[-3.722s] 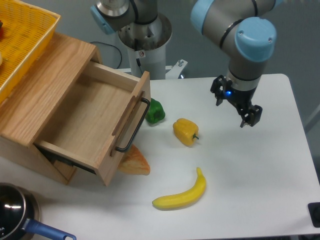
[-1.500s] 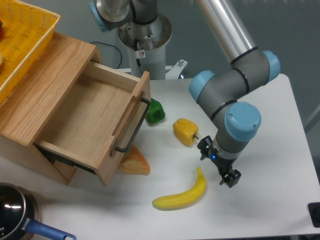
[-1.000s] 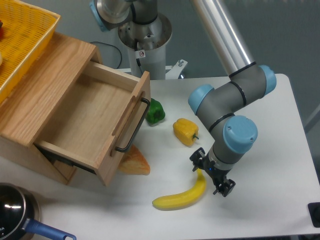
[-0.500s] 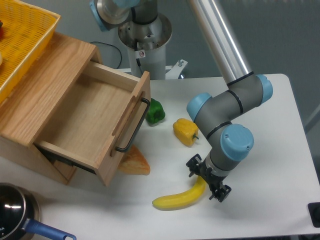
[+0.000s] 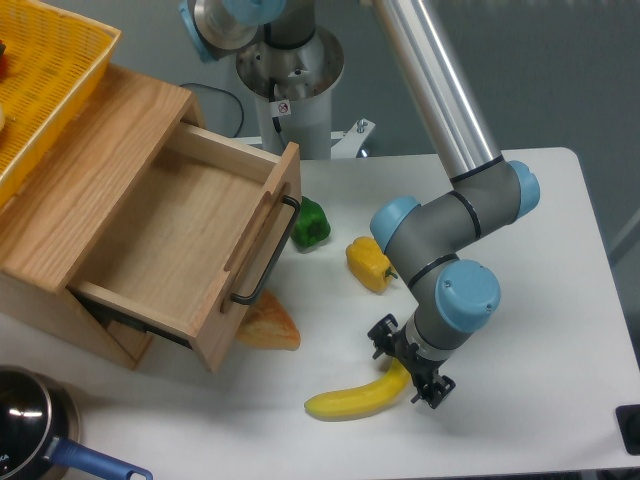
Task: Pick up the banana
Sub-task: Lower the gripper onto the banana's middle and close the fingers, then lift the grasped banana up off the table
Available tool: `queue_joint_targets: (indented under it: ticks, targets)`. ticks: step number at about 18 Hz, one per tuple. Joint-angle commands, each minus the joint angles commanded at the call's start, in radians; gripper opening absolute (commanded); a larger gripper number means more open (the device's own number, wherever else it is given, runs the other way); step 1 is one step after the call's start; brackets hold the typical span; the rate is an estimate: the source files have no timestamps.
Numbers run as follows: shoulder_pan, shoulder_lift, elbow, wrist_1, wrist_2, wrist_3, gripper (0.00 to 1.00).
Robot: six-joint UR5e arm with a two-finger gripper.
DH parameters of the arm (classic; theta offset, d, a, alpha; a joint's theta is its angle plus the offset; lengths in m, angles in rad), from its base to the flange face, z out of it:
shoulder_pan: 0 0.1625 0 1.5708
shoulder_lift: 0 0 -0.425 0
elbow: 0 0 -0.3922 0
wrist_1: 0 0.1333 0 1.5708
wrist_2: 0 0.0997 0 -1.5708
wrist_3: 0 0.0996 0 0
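The banana (image 5: pixel 345 401) is long, curved and bright yellow. It lies on the white table (image 5: pixel 540 300) near the front edge, its left end pointing left. My gripper (image 5: pixel 409 368) is down over the banana's right end. Its two black fingers stand open on either side of that end. The wrist hides the banana's tip, so I cannot tell whether the fingers touch it.
A yellow bell pepper (image 5: pixel 368 263) and a green pepper (image 5: pixel 311 222) sit behind the banana. An orange wedge (image 5: pixel 268 324) lies under the open wooden drawer (image 5: pixel 190 250). A yellow basket (image 5: pixel 40 80) tops the cabinet. A pot (image 5: pixel 30 425) is at front left.
My gripper has come from the table's far right down and left to the banana's right end, and now straddles it lower. The banana has stayed in place.
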Motion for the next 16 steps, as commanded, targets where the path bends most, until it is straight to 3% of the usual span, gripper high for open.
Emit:
queue_joint_targets:
  ticks: [13,16]
  targets:
    - [0.000,0.012,-0.008,0.002,0.002,0.048,0.24]
    - [0.000,0.018,-0.009,0.002,0.003,0.046,0.17]
